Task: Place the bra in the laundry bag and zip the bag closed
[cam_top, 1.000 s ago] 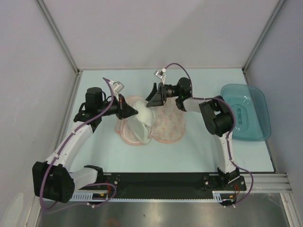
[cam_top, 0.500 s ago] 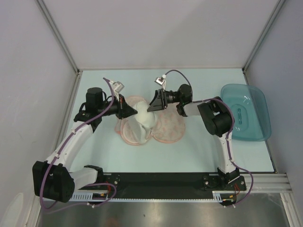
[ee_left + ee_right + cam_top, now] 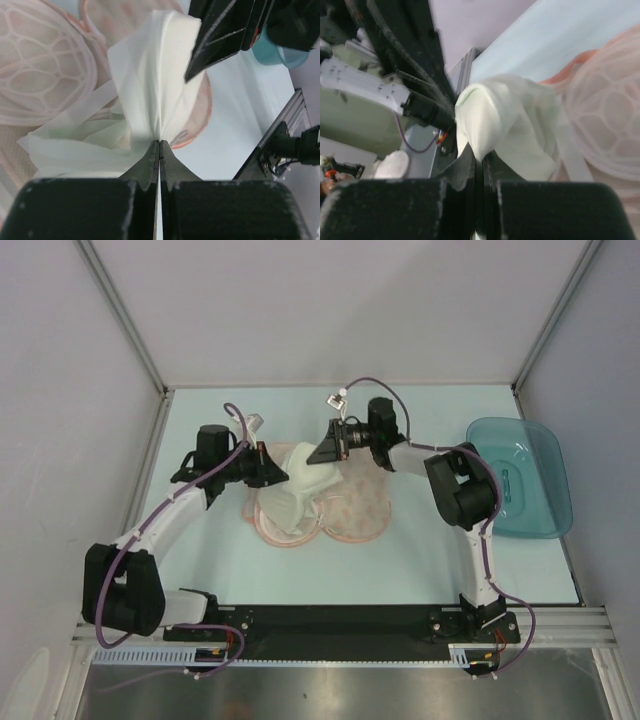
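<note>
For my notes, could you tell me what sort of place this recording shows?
Likely a robotics test cell, not a home: plain grey wall panels enclose a pale blue tabletop, with an aluminium rail at its near edge.

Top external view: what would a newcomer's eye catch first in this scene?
At the centre, the white bra is pinched from both sides by the left claw and the right claw, both shut on it. Beneath it lies the open peach laundry bag. A teal tray sits at the far right.
</note>
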